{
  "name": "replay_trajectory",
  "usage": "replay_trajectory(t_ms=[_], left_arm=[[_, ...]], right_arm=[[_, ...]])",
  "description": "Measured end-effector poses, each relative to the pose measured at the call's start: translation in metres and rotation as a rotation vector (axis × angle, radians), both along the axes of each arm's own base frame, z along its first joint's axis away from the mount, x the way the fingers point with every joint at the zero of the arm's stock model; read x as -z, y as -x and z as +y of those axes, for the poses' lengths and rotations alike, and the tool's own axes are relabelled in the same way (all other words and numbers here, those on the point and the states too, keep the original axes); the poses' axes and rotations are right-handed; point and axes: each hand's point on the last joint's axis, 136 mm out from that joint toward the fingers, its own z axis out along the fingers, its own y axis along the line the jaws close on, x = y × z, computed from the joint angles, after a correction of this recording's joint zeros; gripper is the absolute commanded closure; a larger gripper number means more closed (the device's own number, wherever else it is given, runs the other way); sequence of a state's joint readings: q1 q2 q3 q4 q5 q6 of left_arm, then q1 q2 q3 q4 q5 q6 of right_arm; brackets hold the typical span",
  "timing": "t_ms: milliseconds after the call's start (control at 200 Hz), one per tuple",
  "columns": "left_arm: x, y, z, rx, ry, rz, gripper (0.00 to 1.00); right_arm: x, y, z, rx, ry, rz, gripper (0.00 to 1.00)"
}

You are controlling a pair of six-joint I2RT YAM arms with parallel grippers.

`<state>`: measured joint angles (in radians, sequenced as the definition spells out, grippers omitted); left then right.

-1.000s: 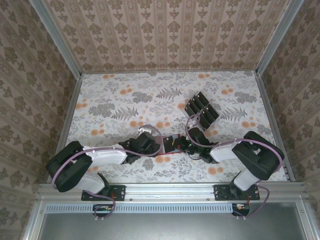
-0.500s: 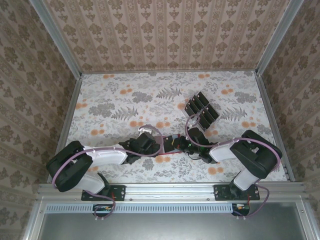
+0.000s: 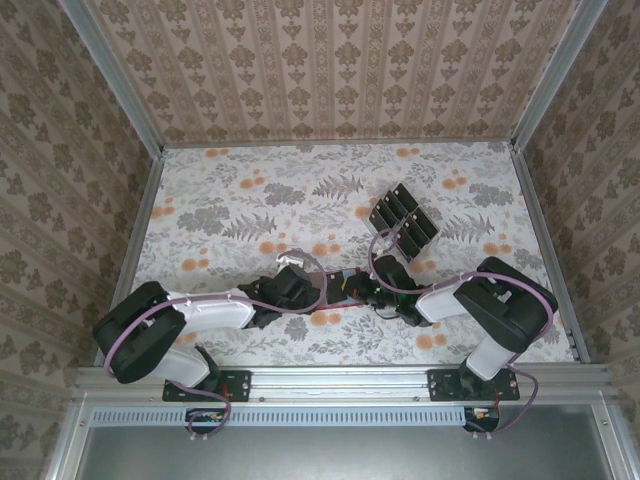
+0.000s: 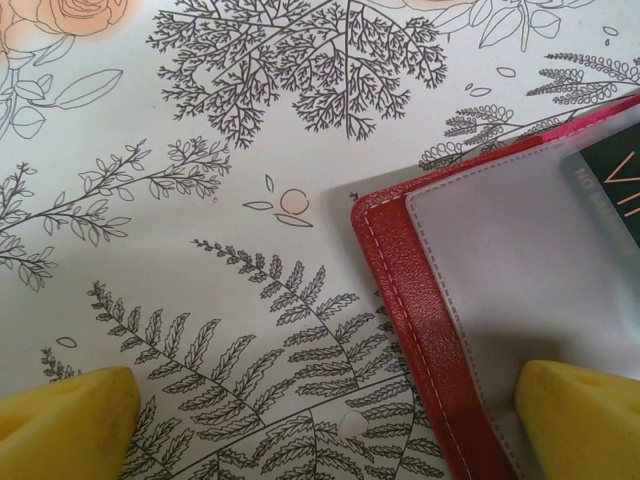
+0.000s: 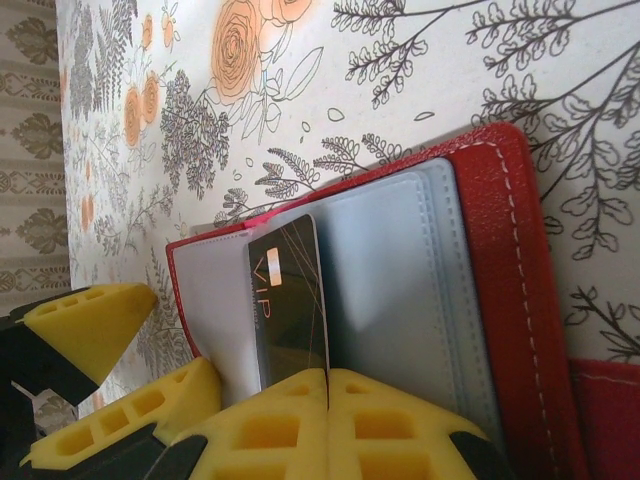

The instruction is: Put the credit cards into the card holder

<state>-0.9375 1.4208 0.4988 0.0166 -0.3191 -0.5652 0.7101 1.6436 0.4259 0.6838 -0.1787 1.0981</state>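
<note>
The red card holder [image 3: 337, 289] lies open on the flowered table between both grippers, its greyish inner pockets [image 5: 400, 270] facing up. My right gripper [image 5: 328, 385] is shut on one black credit card [image 5: 288, 300] marked VIP, held nearly flat over the inner pocket. My left gripper [image 4: 325, 425] is open and straddles the holder's red edge [image 4: 415, 300], with one yellow finger [image 4: 580, 425] over the inner face and the other [image 4: 70, 425] over the table. Part of the same card [image 4: 610, 185] shows in the left wrist view. Several more credit cards [image 3: 403, 222] lie grouped behind the right gripper.
Patterned walls with metal rails [image 3: 135, 240] enclose the table on three sides. Both forearms [image 3: 210, 310] lie low across the near strip of the table, meeting at its middle. The flowered cloth [image 3: 230, 200] stretches behind them toward the back wall.
The right arm has edged slightly left toward the card holder with the card in its grip. The left arm and the holder have stayed put.
</note>
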Motion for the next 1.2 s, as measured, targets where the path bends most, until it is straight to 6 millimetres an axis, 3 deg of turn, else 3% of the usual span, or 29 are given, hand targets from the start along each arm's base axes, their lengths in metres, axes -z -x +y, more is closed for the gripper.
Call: replay_trajectory(t_ms=[695,855,950,1060,1200], left_arm=[[0.001,-0.001,0.001,-0.005,-0.005,-0.004,0.00],[0.000,-0.002,0.001,-0.007,-0.009,-0.002,0.00],[-0.002,-0.003,0.004,-0.017,-0.007,0.002,0.00],[-0.005,-0.003,0.014,-0.037,-0.008,0.021,0.00],[-0.019,-0.007,0.028,-0.078,0.016,0.021,0.00]], right_arm=[[0.000,-0.002,0.013,-0.024,-0.007,0.004,1.00],[-0.004,-0.002,0.017,-0.036,-0.013,0.006,0.68],[-0.011,-0.001,0.021,-0.054,-0.016,0.003,0.55],[-0.017,0.002,0.020,-0.072,0.015,0.005,0.43],[-0.025,0.006,0.015,-0.096,0.077,0.021,0.38]])
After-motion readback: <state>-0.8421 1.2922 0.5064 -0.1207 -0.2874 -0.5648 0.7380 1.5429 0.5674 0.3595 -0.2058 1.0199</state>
